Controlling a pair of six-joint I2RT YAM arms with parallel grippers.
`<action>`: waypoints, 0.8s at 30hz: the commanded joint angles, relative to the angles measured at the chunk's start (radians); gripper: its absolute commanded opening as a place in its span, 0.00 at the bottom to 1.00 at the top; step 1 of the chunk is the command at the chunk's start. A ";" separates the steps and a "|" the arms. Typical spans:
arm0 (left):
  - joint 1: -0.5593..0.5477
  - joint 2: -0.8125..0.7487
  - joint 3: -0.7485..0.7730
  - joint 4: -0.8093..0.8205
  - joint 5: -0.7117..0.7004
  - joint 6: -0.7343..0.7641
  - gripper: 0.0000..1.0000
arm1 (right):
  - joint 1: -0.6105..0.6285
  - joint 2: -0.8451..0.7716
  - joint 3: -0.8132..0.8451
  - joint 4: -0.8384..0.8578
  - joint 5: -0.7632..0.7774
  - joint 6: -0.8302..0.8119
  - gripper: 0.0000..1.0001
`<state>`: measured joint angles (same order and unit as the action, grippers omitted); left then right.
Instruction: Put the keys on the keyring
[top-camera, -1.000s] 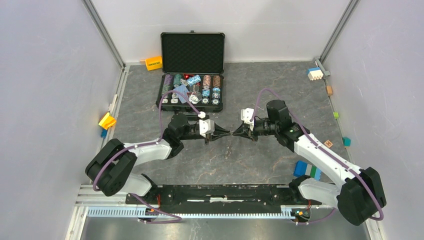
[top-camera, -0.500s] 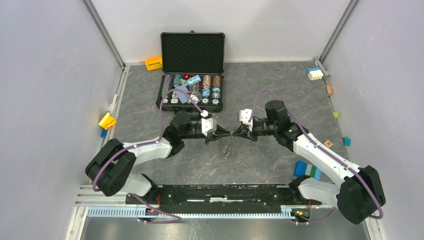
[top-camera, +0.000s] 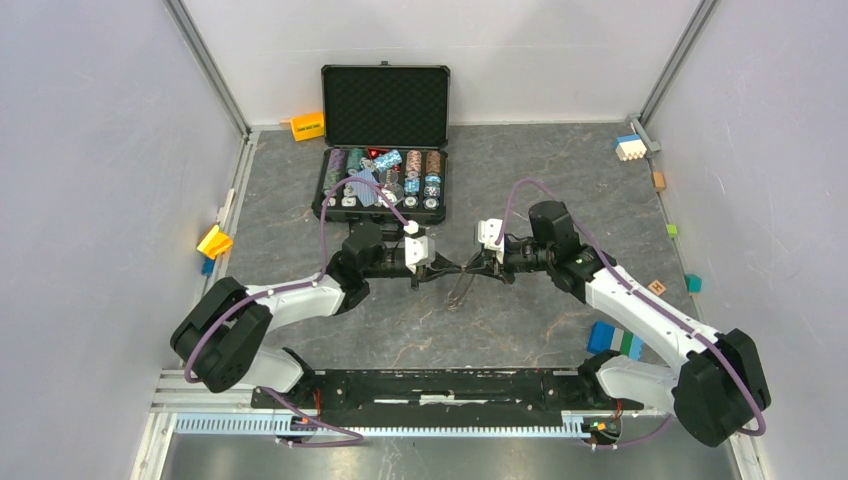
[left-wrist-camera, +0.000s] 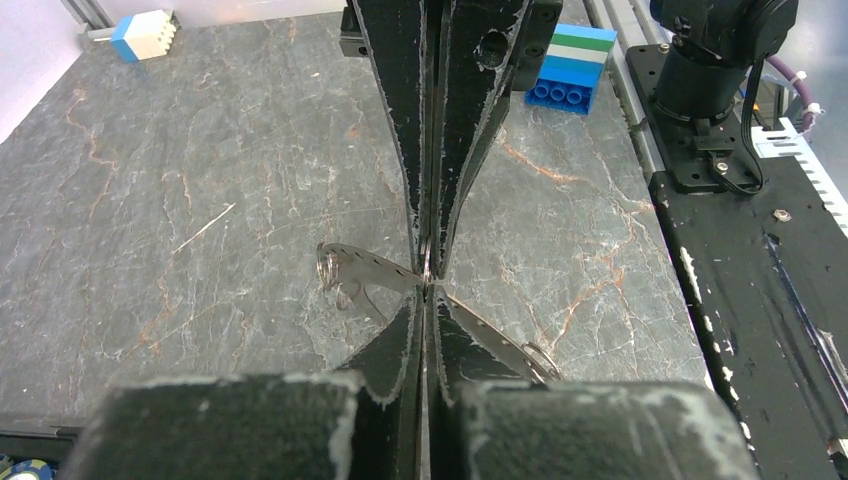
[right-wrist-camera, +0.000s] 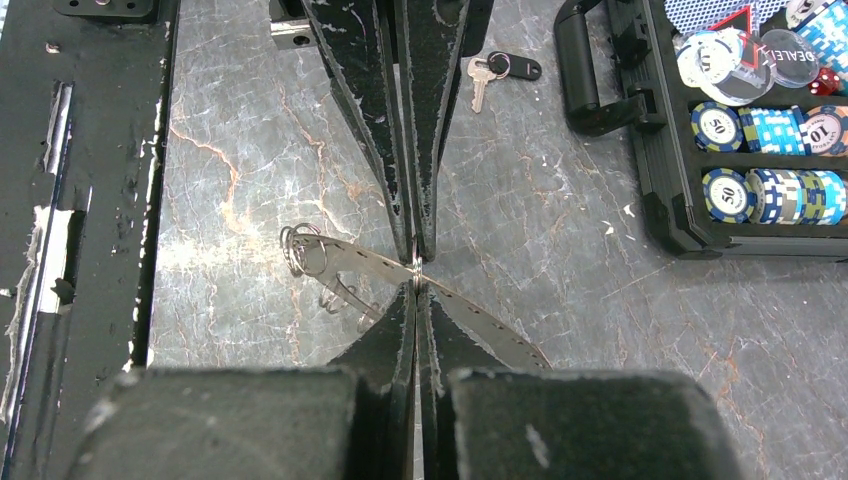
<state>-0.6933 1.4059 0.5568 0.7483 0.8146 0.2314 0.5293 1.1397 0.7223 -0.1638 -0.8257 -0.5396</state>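
The keyring (top-camera: 461, 286), a flat grey band with small holes and thin wire loops, hangs above the table between my two grippers. They meet tip to tip at mid-table. My left gripper (top-camera: 449, 267) is shut on the band (left-wrist-camera: 365, 268), its own tips (left-wrist-camera: 428, 291) pinching it. My right gripper (top-camera: 470, 266) is shut on the same band (right-wrist-camera: 350, 262), its tips (right-wrist-camera: 416, 286) facing the left fingers (right-wrist-camera: 375, 120). The keys (right-wrist-camera: 490, 72), a silver key and a black tag, lie on the table beside the case handle, apart from both grippers.
An open black case (top-camera: 384, 100) with poker chips stands at the back, its handle (right-wrist-camera: 590, 70) facing the grippers. A blue-green block (top-camera: 615, 340) lies at the right front, a white-blue block (top-camera: 629, 147) at the back right, and a yellow piece (top-camera: 214, 241) at the left wall.
The left gripper's jaws have closed. The keyring has swung down and now hangs below the meeting fingertips. The right gripper has edged slightly down.
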 joint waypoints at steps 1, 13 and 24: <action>-0.005 -0.019 0.037 0.033 0.015 0.040 0.02 | 0.011 -0.001 0.031 0.026 -0.024 0.006 0.00; -0.005 -0.060 0.050 -0.065 0.036 0.100 0.02 | 0.011 0.001 0.013 0.029 0.008 -0.007 0.06; -0.005 -0.126 0.175 -0.505 -0.057 0.329 0.02 | 0.011 0.015 0.054 -0.005 -0.003 -0.032 0.43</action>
<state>-0.6937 1.3258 0.6613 0.3939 0.7948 0.4355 0.5350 1.1542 0.7250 -0.1696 -0.8249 -0.5526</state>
